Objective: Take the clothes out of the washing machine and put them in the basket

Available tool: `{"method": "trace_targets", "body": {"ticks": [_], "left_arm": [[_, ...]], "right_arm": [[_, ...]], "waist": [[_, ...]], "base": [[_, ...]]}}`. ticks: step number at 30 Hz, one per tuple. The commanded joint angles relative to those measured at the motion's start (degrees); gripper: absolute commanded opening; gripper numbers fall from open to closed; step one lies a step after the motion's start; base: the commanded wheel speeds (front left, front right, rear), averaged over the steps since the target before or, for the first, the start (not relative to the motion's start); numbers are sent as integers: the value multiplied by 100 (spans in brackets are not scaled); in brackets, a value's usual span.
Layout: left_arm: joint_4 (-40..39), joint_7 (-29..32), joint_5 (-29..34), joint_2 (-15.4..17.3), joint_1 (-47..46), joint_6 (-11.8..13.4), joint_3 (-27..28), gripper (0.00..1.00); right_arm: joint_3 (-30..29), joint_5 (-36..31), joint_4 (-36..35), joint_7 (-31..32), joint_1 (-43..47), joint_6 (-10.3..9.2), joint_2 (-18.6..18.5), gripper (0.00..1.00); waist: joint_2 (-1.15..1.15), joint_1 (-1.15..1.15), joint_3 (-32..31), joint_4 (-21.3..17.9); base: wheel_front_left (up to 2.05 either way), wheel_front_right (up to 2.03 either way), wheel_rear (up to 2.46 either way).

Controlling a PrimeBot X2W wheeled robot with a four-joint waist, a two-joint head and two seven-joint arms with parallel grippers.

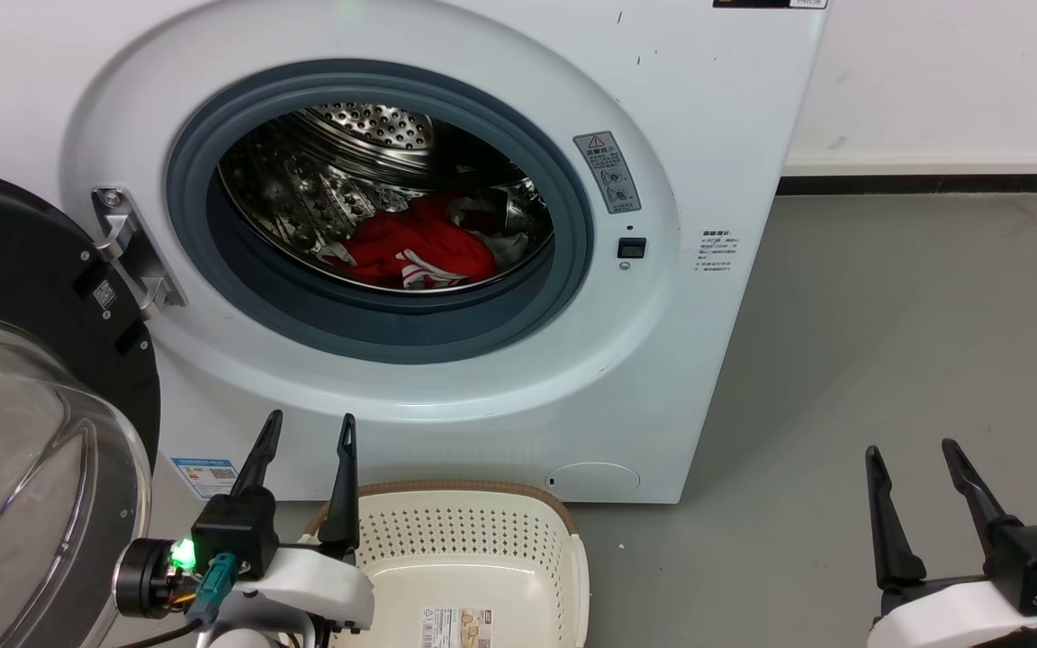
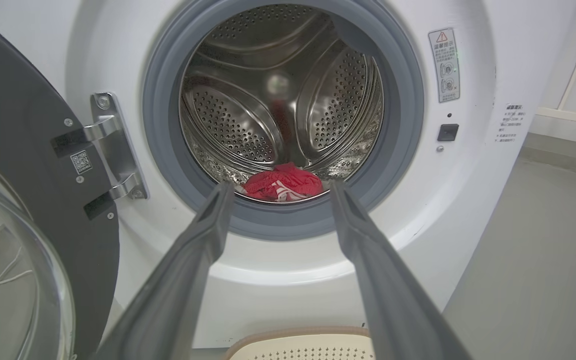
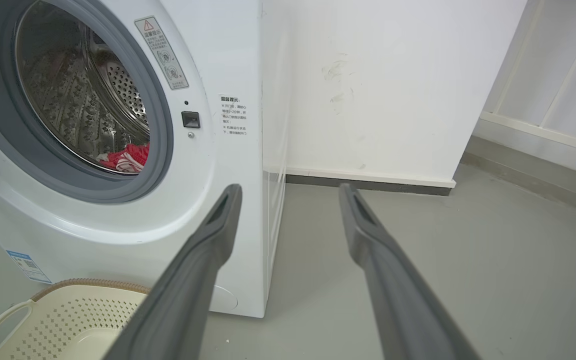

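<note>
- I judge the task to be at its very beginning. The door (image 1: 28, 261) of the washing machine (image 1: 500, 423) stands open at 9 o'clock of the porthole (image 1: 374, 335), but nothing is moved yet.
- The clothes (image 1: 410, 247) lie inside the drum (image 1: 302, 193), at about 6 o'clock on its bottom.
- They look like 1 crumpled heap of bright red fabric with white parts and thin striped trim. I cannot tell how many garments are in it.
- The basket (image 1: 446, 540) stands on the floor (image 1: 888, 315) just before the machine, at 6 o'clock under the porthole. It is cream with holes in the sides and a brown rim. In the part I see there is only a paper label (image 1: 455, 627) and no fabric.
- My left pincer (image 1: 311, 421) is wide open and holds nothing. It hovers at the basket's 9 o'clock edge and its 2 fingers point to 12 o'clock, toward the porthole.
- My right pincer (image 1: 910, 448) is also open and empty, over bare floor at about 4 o'clock of the machine, well apart from the clothes.
- So everything is left: to reach in, grasp the heap, pull it over the grey rim and drop it in the basket.
</note>
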Motion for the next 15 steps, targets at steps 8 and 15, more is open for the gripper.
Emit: {"method": "trace_targets", "body": {"ticks": [8, 15], "left_arm": [[75, -81, 133, -18, -23, 24, 55, 100], [143, -81, 89, -41, -19, 1, 80, 100]], "right_arm": [[34, -87, 5, -74, 72, -3, -16, 100], [52, -30, 43, -79, 42, -3, -16, 100]], "waist": [[0, 0, 0, -8], [0, 0, -9, -11]], "base": [[0, 0, 0], [0, 0, 0]]}}
